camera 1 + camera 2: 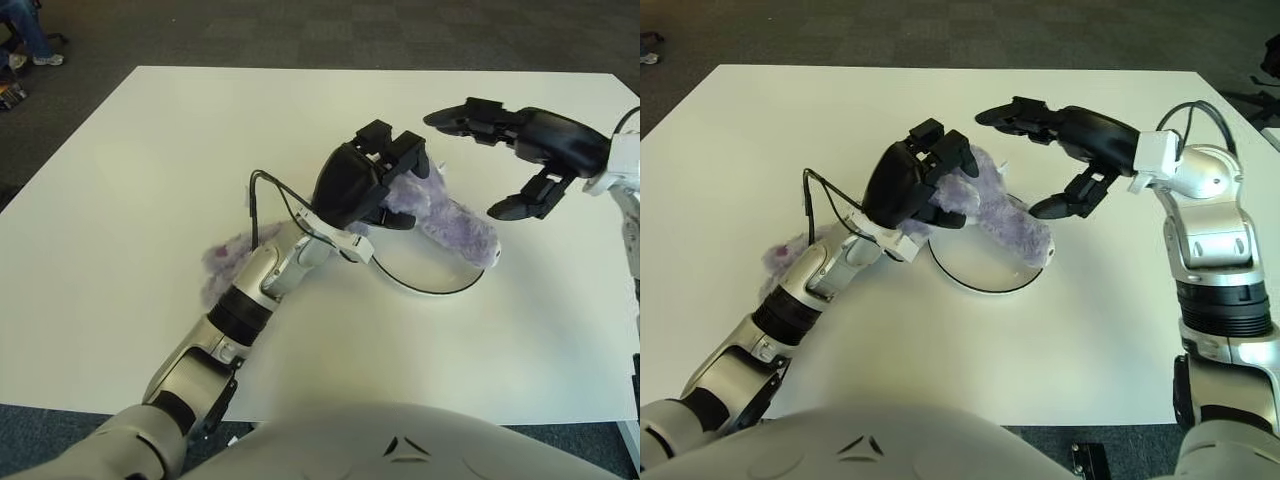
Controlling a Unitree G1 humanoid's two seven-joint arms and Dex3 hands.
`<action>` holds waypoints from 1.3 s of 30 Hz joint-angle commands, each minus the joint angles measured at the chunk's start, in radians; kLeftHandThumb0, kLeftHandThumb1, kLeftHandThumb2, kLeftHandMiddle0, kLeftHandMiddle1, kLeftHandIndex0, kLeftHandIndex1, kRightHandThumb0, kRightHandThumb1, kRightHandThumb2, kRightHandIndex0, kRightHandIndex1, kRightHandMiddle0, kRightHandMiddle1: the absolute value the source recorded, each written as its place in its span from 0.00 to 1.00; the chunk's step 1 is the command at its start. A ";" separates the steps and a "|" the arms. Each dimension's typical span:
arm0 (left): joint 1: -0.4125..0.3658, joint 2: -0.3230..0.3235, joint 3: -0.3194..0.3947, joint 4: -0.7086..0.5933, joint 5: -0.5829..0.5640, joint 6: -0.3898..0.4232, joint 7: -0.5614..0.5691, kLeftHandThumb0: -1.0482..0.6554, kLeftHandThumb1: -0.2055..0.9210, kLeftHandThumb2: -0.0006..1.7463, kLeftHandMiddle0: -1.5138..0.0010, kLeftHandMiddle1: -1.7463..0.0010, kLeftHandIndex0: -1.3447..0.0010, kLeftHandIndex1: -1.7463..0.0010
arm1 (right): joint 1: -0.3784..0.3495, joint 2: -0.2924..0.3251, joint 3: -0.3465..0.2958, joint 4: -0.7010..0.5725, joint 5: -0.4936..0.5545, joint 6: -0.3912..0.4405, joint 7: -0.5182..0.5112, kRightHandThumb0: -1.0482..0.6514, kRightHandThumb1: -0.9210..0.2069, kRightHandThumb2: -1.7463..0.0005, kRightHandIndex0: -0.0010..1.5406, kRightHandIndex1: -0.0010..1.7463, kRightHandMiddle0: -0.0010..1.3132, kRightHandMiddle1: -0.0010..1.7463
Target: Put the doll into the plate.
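The purple plush doll [455, 225] lies stretched across the white plate [432, 291], with one end over the plate's right rim. My left hand [388, 178] sits on top of the doll's upper end, its fingers and thumb curled on the plush. More purple plush [222, 263] shows beside my left forearm, left of the plate. My right hand [465, 165] hovers just right of the doll with fingers and thumb spread wide, holding nothing. Much of the plate is hidden under the doll and my left hand.
The white table [120, 180] carries only the plate and doll. Dark carpet [300, 30] lies beyond the far edge. A black cable [262, 190] loops off my left wrist.
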 commanded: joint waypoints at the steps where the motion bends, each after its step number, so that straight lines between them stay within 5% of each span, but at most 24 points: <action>1: -0.016 0.007 0.010 0.015 -0.020 -0.019 -0.010 0.61 0.58 0.61 0.62 0.17 0.68 0.00 | 0.007 0.004 0.001 -0.021 0.007 0.021 -0.012 0.19 0.50 0.53 0.14 0.08 0.00 0.22; 7: -0.023 0.009 0.009 0.019 -0.023 -0.029 -0.020 0.61 0.62 0.63 0.74 0.03 0.72 0.00 | 0.007 0.020 0.027 -0.024 -0.005 0.016 -0.010 0.21 0.53 0.52 0.10 0.08 0.00 0.19; 10: -0.026 0.013 0.010 0.017 -0.021 -0.029 -0.024 0.61 0.58 0.61 0.61 0.19 0.68 0.00 | -0.004 0.035 0.055 -0.008 -0.005 0.021 -0.003 0.21 0.53 0.52 0.07 0.07 0.00 0.18; 14: -0.030 0.015 0.010 0.016 -0.016 -0.031 -0.024 0.61 0.50 0.70 0.60 0.09 0.69 0.00 | -0.010 0.045 0.073 0.013 -0.023 0.007 -0.010 0.22 0.54 0.51 0.03 0.24 0.00 0.22; 21: -0.039 0.005 0.011 0.033 0.003 -0.048 0.021 0.61 0.44 0.76 0.57 0.05 0.68 0.00 | -0.025 0.054 0.106 0.053 -0.083 -0.047 -0.019 0.22 0.54 0.51 0.00 0.20 0.00 0.27; 25: -0.041 -0.003 0.010 0.042 0.010 -0.053 0.044 0.61 0.40 0.78 0.54 0.07 0.66 0.00 | -0.042 0.037 0.129 0.062 -0.051 -0.002 0.048 0.19 0.47 0.54 0.00 0.14 0.00 0.26; 30: -0.043 -0.004 0.010 0.050 0.012 -0.055 0.049 0.61 0.39 0.80 0.54 0.05 0.66 0.00 | -0.083 0.076 0.166 0.064 0.057 0.167 0.125 0.19 0.39 0.57 0.01 0.13 0.00 0.27; 39: -0.032 -0.015 0.011 0.032 -0.019 -0.040 0.001 0.61 0.36 0.83 0.54 0.00 0.62 0.04 | -0.115 0.123 0.165 0.049 0.157 0.399 0.114 0.22 0.27 0.59 0.03 0.14 0.00 0.29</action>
